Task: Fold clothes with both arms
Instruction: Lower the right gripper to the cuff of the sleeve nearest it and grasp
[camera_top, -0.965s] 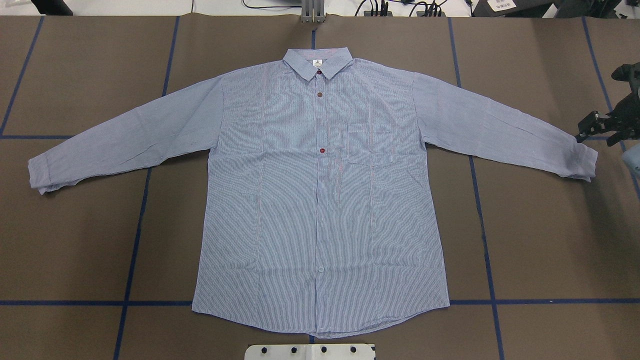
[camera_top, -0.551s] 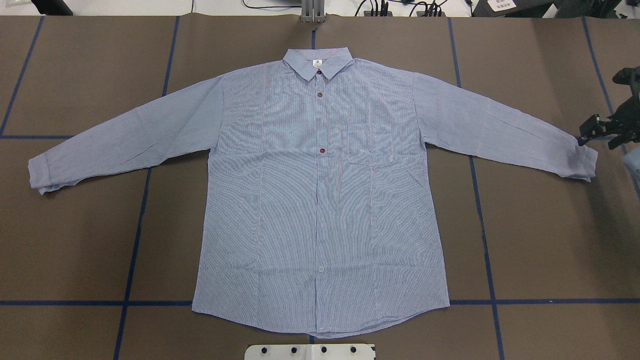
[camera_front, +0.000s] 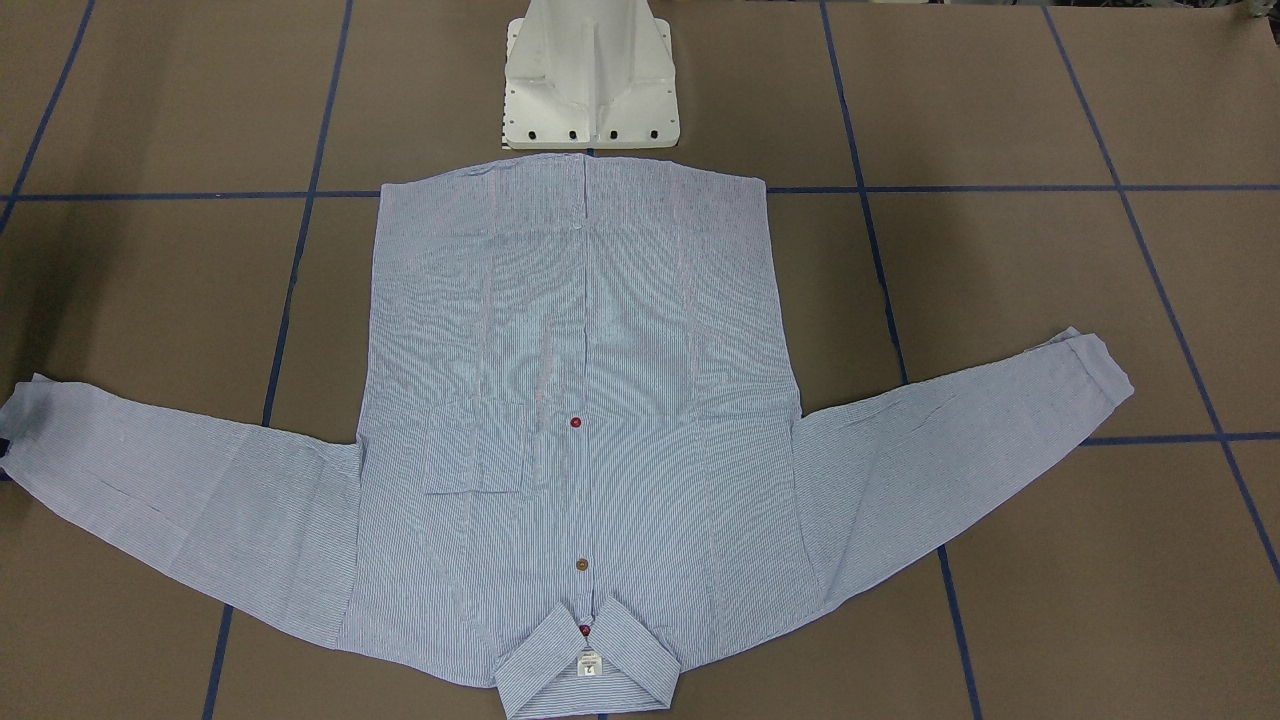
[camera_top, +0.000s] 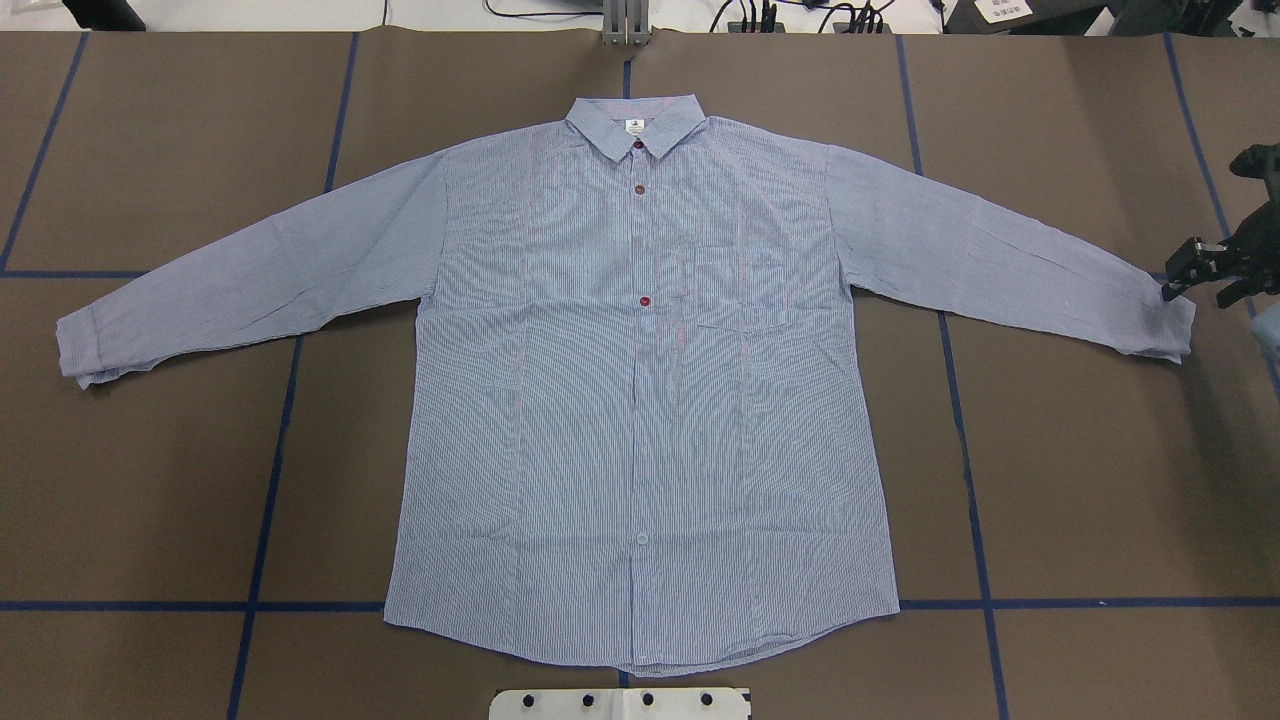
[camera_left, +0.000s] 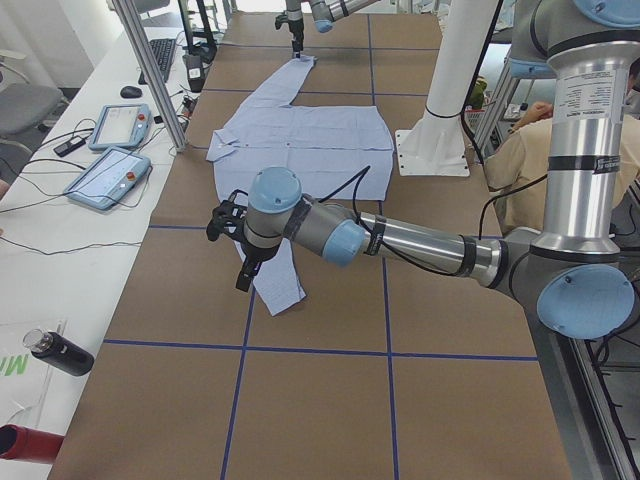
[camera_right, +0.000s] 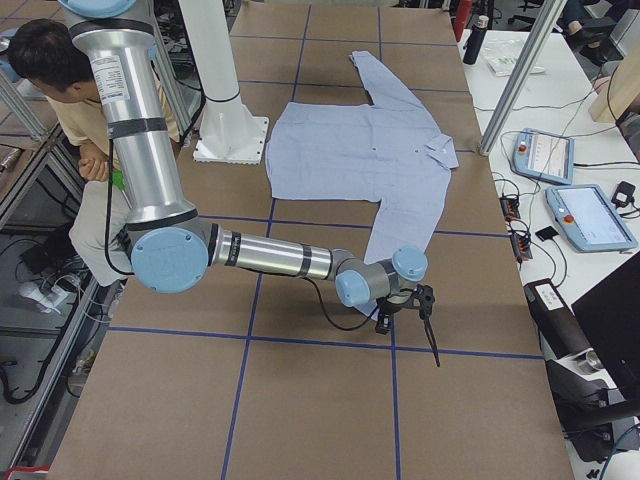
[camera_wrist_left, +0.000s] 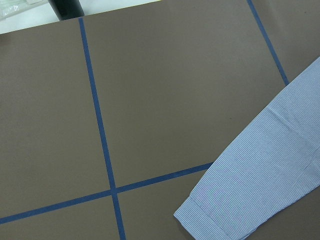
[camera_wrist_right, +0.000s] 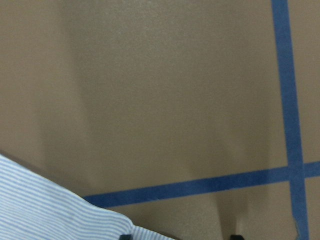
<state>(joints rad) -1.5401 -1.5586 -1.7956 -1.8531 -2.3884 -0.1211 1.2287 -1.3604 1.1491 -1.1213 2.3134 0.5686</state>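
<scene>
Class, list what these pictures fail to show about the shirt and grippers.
Left gripper: shown in the exterior left view only, large and close to the camera; fingers open.
Right gripper: mostly cut off by the right wrist view's bottom edge; contact with shirt cuff unclear.
Neck label: overhead, print too small.

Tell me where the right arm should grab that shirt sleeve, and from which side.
Probably the cuff of the sleeve on the robot's right, pinched at its end edge. Come from above at the outer end, where the right tool is down and closing. The shirt lies flat and spread, so that free edge looks like the easiest lip to catch.
</scene>
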